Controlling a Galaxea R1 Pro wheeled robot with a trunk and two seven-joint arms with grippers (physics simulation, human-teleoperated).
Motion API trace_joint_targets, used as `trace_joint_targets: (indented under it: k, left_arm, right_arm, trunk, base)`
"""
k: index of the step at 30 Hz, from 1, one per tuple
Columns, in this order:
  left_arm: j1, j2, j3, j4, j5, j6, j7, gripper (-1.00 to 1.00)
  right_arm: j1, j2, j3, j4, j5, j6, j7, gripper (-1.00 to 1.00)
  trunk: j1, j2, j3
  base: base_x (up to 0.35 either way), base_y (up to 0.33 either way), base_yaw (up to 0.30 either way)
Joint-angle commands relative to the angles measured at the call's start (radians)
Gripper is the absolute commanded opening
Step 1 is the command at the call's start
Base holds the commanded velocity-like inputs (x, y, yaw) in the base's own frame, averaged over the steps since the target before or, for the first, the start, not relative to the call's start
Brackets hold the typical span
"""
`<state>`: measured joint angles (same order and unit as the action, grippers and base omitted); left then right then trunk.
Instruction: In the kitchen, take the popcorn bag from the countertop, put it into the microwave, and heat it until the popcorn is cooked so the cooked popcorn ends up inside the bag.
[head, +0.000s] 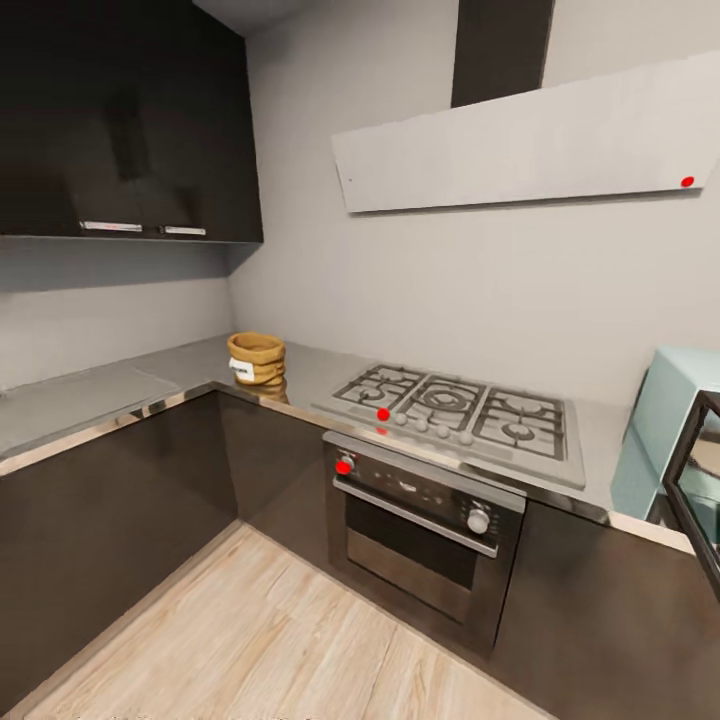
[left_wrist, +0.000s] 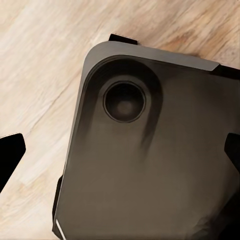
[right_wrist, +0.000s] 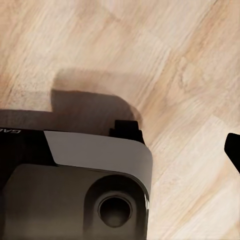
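One popcorn bag (head: 256, 359) stands upright on the grey L-shaped surface (head: 80, 400), near its inner corner and well apart from the one gas hob (head: 455, 415), which shows three burner grates and five knobs along its front. Below the hob sits one black oven (head: 425, 530) with a bar handle. One pale mint-blue microwave (head: 672, 420) stands on the surface beyond the hob, its dark door (head: 700, 490) swung open. One flat white hood (head: 530, 140) hangs above. Both wrist views look down on the robot's dark base (left_wrist: 150, 160) and the wooden floor (right_wrist: 165, 60). The left end effector's finger tips (left_wrist: 10, 155) stand wide apart, released; of the right, one tip (right_wrist: 234, 150) is seen, so I cannot tell its state.
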<state>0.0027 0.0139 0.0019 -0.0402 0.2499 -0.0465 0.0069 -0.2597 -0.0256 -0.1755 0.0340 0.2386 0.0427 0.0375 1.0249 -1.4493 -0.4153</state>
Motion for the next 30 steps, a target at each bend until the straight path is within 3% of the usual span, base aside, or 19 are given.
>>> trace_joint_targets:
  k: [1, 22, 30]
  left_arm:
    - [0.000, 0.000, 0.000, -0.001, 0.005, -0.001, 0.001, 1.00]
    - [0.000, -0.009, -0.002, 0.000, 0.006, -0.002, -0.005, 1.00]
    - [0.000, -0.009, 0.006, 0.002, 0.012, 0.001, -0.008, 1.00]
  right_arm:
    - [-0.001, 0.000, -0.009, 0.001, 0.010, 0.002, 0.002, 1.00]
    - [-0.001, -0.002, -0.009, 0.001, 0.010, -0.002, 0.002, 1.00]
    - [-0.001, -0.007, -0.006, 0.000, 0.015, 0.001, 0.002, 1.00]
  trunk:
    - [0.000, -0.001, -0.001]
    - [0.000, -0.001, -0.001]
    - [0.000, -0.001, -0.001]
  base:
    - [0.000, 0.000, 0.272]
    - [0.000, 0.000, 0.272]
    - [0.079, 0.000, 0.047]
